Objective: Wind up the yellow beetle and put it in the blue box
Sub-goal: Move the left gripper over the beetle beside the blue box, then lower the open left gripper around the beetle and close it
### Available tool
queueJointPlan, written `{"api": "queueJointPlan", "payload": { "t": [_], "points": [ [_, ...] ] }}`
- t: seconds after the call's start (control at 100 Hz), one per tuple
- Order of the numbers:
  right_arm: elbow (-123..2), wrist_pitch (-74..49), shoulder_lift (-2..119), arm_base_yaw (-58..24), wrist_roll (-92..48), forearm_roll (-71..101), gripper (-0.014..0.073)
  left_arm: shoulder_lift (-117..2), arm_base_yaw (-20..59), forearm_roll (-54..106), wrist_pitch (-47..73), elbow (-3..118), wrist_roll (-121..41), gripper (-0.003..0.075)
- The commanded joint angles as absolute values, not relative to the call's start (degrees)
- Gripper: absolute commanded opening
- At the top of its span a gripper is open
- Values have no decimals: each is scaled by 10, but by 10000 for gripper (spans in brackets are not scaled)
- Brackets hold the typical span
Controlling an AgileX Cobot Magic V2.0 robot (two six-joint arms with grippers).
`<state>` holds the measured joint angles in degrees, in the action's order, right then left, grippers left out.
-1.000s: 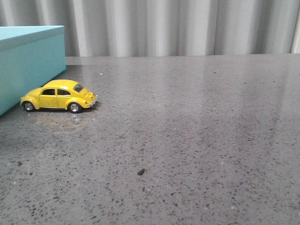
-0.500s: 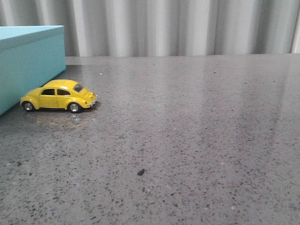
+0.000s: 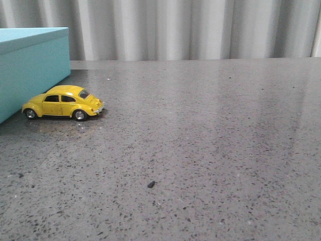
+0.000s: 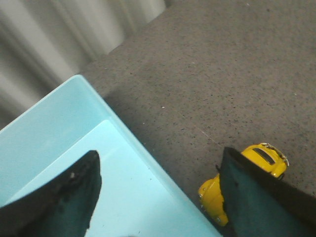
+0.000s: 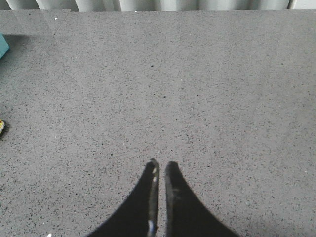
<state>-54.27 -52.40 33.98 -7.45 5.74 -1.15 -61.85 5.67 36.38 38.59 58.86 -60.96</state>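
Observation:
The yellow beetle (image 3: 63, 102) stands on its wheels on the grey table, its nose touching or nearly touching the side of the blue box (image 3: 31, 70) at the far left. Neither arm shows in the front view. In the left wrist view my left gripper (image 4: 159, 153) hangs open above the open blue box (image 4: 59, 128), holding nothing. One of its fingers (image 4: 256, 197) hides part of the yellow beetle (image 4: 259, 160) beside the box edge. My right gripper (image 5: 161, 164) is shut and empty over bare table, well away from the car.
A small dark speck (image 3: 150, 184) lies on the speckled grey tabletop (image 3: 210, 140) near the front middle. Pleated grey curtains (image 3: 190, 27) close off the table's back edge. A corner of the box (image 5: 2, 45) shows in the right wrist view.

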Motion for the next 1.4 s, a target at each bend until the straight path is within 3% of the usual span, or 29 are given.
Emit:
{"api": "queueJointPlan", "payload": {
  "t": [0.0,0.43,0.68,1.39],
  "points": [
    [-556,-485,341,-74,53,-14,-41,-622,80,384,357,611,-639,473],
    [-556,-479,341,-74,53,-14,-41,-703,208,261,379,698,-639,474],
    [-556,-473,341,-74,53,-14,-41,-751,265,118,510,735,-642,473],
    [-556,-461,341,-74,53,-14,-41,-872,274,78,520,735,-640,473]
  ]
}}
